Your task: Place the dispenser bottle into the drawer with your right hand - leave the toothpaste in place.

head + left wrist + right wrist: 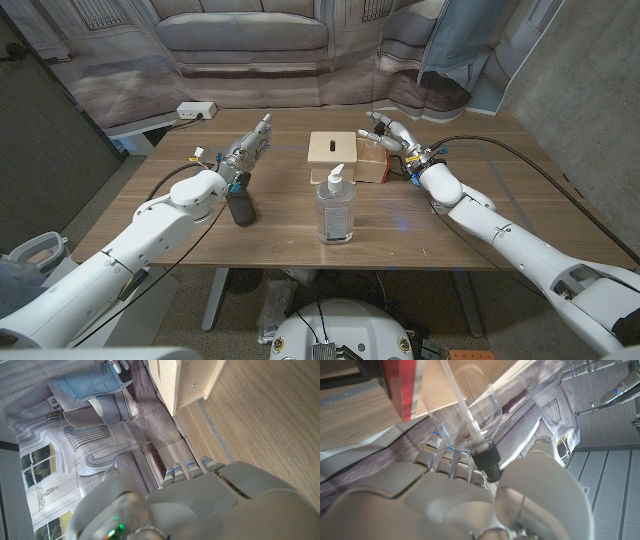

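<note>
The dispenser bottle (335,205) stands upright at the middle of the tabletop's front edge. My right hand (392,135) hovers beside the drawer (335,155). It holds a clear bottle by its black top. I keep my left hand (250,148) spread and aside, for clearance.

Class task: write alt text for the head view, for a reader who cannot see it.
A clear dispenser bottle stands free at the wooden table's front middle, a small wooden drawer box behind it, its open drawer with a red front beside that. The right hand is by the open drawer, the left hand left of the drawer box.
</note>
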{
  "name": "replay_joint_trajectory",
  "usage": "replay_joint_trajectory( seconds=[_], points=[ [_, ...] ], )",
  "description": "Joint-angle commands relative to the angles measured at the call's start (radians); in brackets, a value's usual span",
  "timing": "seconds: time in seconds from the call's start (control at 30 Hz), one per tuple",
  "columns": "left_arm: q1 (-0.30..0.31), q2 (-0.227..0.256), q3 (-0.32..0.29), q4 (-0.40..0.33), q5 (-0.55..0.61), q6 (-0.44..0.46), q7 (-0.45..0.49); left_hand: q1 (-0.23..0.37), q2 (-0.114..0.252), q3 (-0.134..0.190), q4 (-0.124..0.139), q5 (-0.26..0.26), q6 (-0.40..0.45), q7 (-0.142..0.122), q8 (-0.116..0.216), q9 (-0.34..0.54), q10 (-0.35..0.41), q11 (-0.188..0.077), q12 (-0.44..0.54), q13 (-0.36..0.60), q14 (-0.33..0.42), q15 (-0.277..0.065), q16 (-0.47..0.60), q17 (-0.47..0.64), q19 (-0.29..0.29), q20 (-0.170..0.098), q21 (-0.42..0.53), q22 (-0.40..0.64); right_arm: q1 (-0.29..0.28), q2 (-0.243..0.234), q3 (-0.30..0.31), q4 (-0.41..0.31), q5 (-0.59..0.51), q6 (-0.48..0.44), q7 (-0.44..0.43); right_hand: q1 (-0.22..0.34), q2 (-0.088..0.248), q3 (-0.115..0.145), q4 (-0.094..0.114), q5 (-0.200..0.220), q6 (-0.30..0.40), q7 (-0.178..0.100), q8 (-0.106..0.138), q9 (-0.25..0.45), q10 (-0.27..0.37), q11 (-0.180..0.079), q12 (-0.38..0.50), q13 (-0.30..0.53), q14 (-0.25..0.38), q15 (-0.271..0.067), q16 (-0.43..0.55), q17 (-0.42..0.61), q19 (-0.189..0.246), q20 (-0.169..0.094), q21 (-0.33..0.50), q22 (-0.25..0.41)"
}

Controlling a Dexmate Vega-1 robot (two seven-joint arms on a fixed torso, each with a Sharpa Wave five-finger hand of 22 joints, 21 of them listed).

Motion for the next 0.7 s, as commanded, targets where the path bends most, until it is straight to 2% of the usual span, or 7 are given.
replay_joint_trajectory(
  seconds=[0.03,0.7],
  points=[
    [-0.002,-0.004,0.002,0.010,0.000,-0.011,-0.006,0.009,0.003,-0.006,-0.002,-0.001,0.004,0.002,-0.001,0.005,-0.003,0.003,-0.002,0.004,0.001,0.006,-0.001,0.004,0.001,-0.006,0.002,0.003,-0.009,-0.018,0.010,-0.041,0.005,-0.032,0.016,-0.010,-0.004,-0.011,0.001,0.008,-0.003,0.001,0.007,0.000,-0.003,0.003,0.009,0.004,0.000,0.001,0.008,0.003,0.001,0.009,-0.001,0.002],
    [-0.015,-0.001,0.003,0.018,0.003,-0.013,-0.017,0.011,0.006,-0.010,-0.001,-0.002,0.007,0.002,0.000,0.005,0.000,0.006,-0.001,0.004,-0.001,0.002,-0.002,0.004,-0.001,-0.005,0.001,0.003,-0.021,-0.033,0.023,-0.087,0.002,-0.052,0.013,-0.029,-0.005,-0.022,0.011,0.019,-0.010,0.002,0.011,0.000,-0.009,0.002,0.016,0.003,-0.002,-0.002,0.013,0.004,-0.003,0.024,0.000,0.002]
  ],
)
